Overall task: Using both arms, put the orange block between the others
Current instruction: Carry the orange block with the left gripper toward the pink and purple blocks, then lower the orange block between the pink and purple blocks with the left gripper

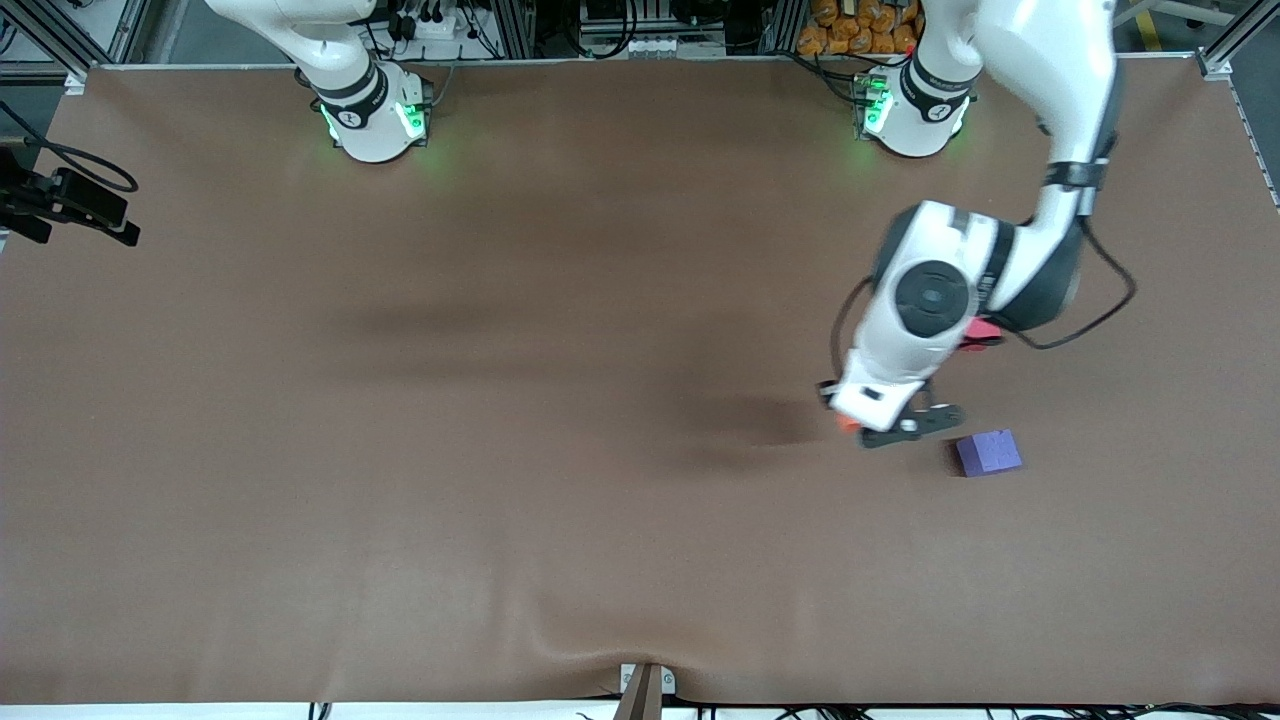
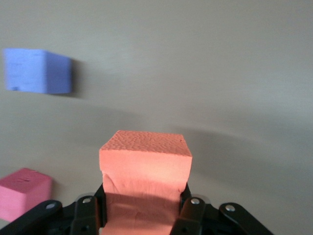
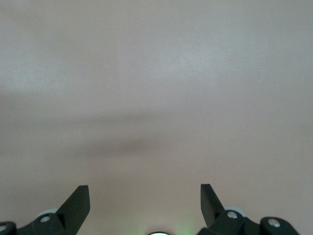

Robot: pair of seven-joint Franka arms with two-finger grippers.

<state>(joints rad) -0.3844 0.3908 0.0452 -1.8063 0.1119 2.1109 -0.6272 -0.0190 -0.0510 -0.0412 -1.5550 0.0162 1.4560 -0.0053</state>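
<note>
The orange block (image 2: 145, 166) is squeezed between the jaws of my left gripper (image 2: 145, 198), which is shut on it. From the front only a sliver of the orange block (image 1: 848, 424) peeks out under the left gripper (image 1: 853, 424), over the mat beside the purple-blue block (image 1: 988, 452). That purple-blue block (image 2: 38, 71) lies on the mat toward the left arm's end. The red-pink block (image 1: 984, 331) lies farther from the front camera, mostly hidden by the left arm; more of the red-pink block (image 2: 22, 193) shows in the left wrist view. My right gripper (image 3: 145, 198) hangs open over bare mat, at the left edge of the front view.
A brown mat (image 1: 500, 400) covers the table. The two arm bases (image 1: 375, 115) (image 1: 910, 110) stand along the edge farthest from the front camera. A black camera mount (image 1: 60, 205) sits at the right arm's end.
</note>
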